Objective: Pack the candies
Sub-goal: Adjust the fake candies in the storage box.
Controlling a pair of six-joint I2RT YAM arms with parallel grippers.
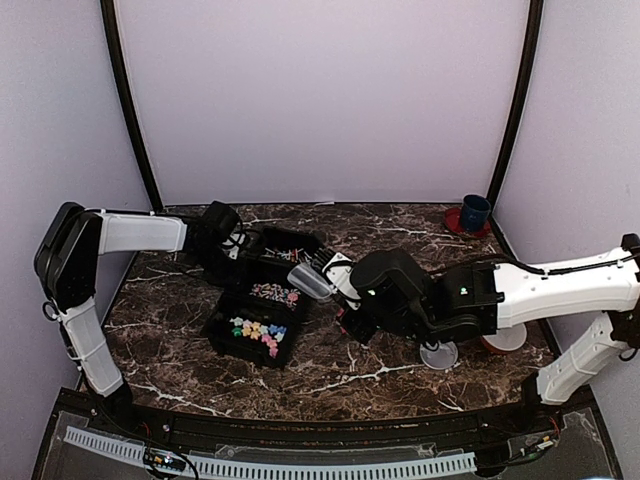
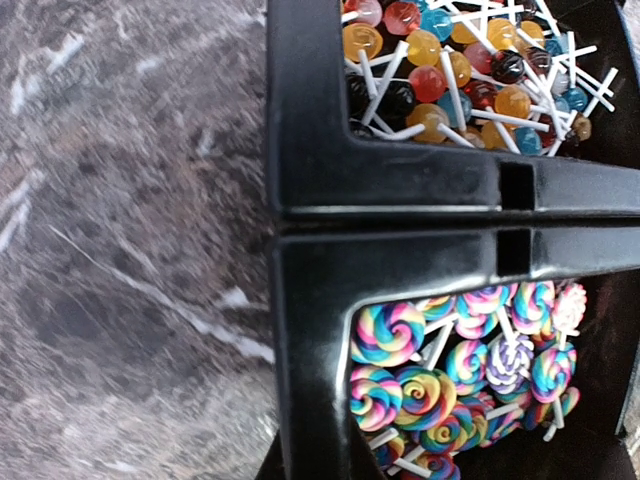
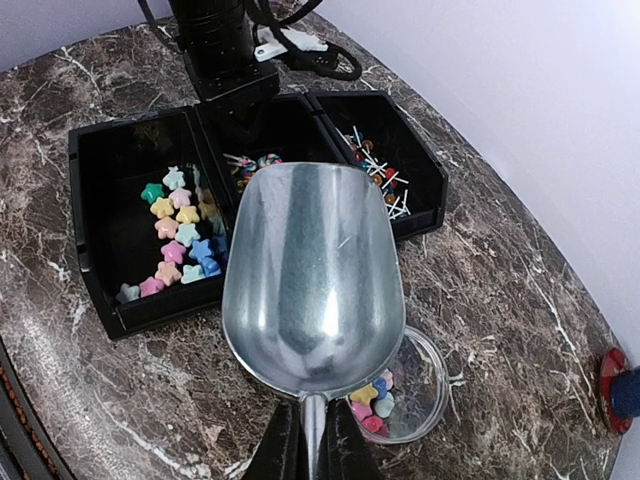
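A dark marble table (image 1: 400,370) with a black tray (image 3: 95,300) and an empty scoop (image 3: 310,270).

The candies (image 3: 175,230) sit in the tray, and a few stars lie in the clear jar (image 3: 420,400) under the scoop. The right gripper (image 3: 305,450) is pinched tight on the scoop's handle. The left gripper (image 3: 230,85) is pinched shut at the tray's left rim; I cannot tell if it grips it. If not, the tray may slide when scooped. Candies may also spill past the small jar mouth.
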